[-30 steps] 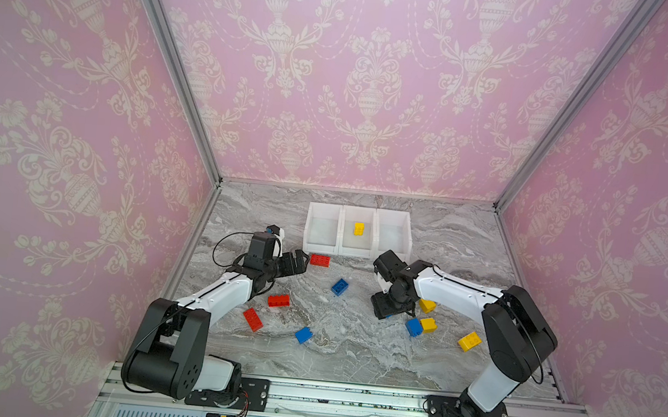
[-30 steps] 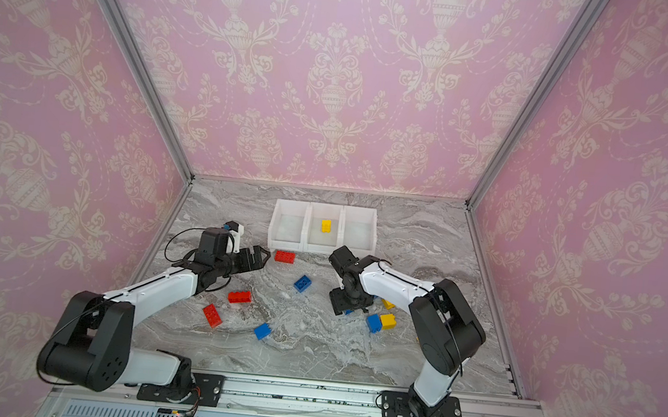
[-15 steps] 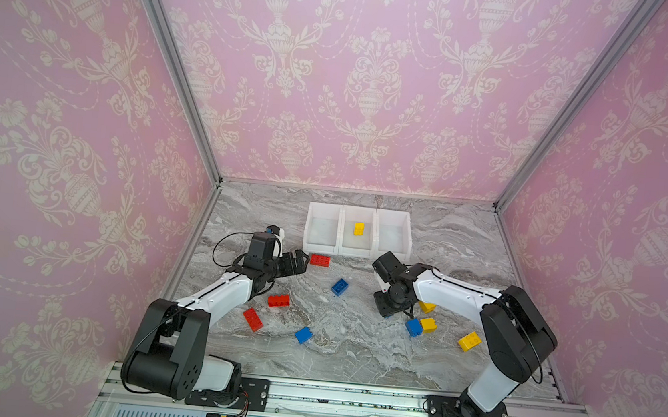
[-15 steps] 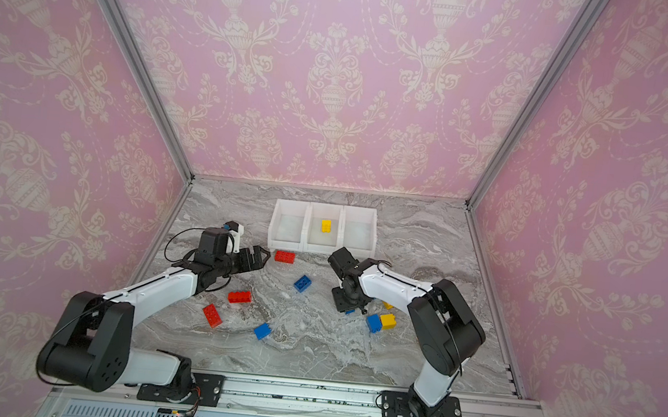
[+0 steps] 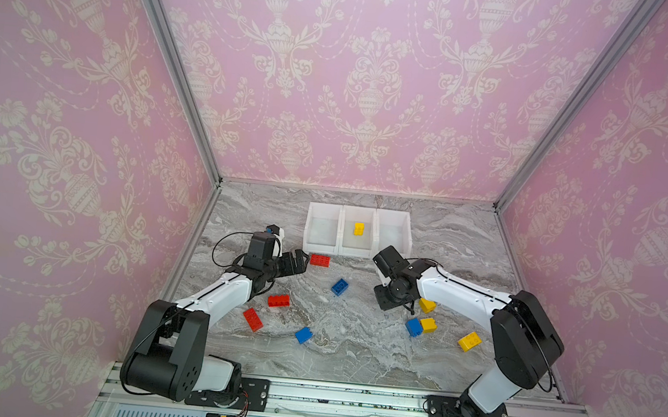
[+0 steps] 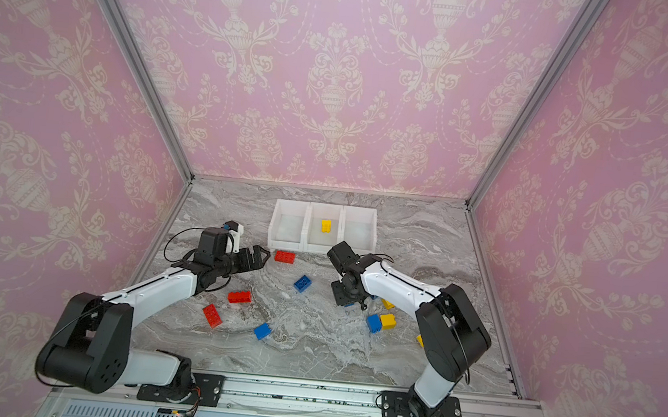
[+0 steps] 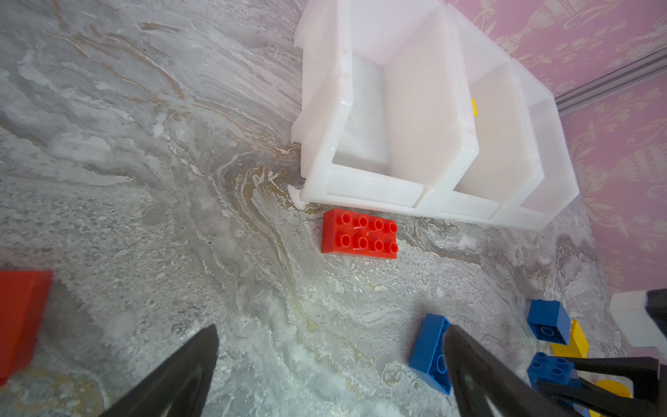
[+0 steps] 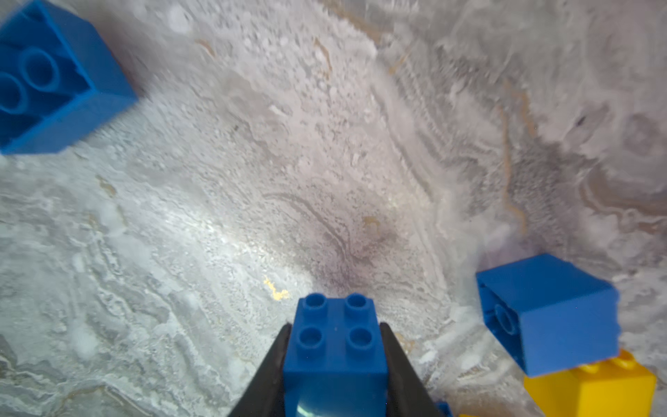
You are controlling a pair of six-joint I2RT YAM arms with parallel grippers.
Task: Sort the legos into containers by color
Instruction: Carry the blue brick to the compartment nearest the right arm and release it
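A square blue lego (image 8: 335,346) sits clamped between the right jaws.

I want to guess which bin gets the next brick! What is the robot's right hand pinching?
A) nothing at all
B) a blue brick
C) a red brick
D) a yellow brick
B: in the right wrist view the right hand is shut on a small blue brick, with one black finger pressed against each side of it.
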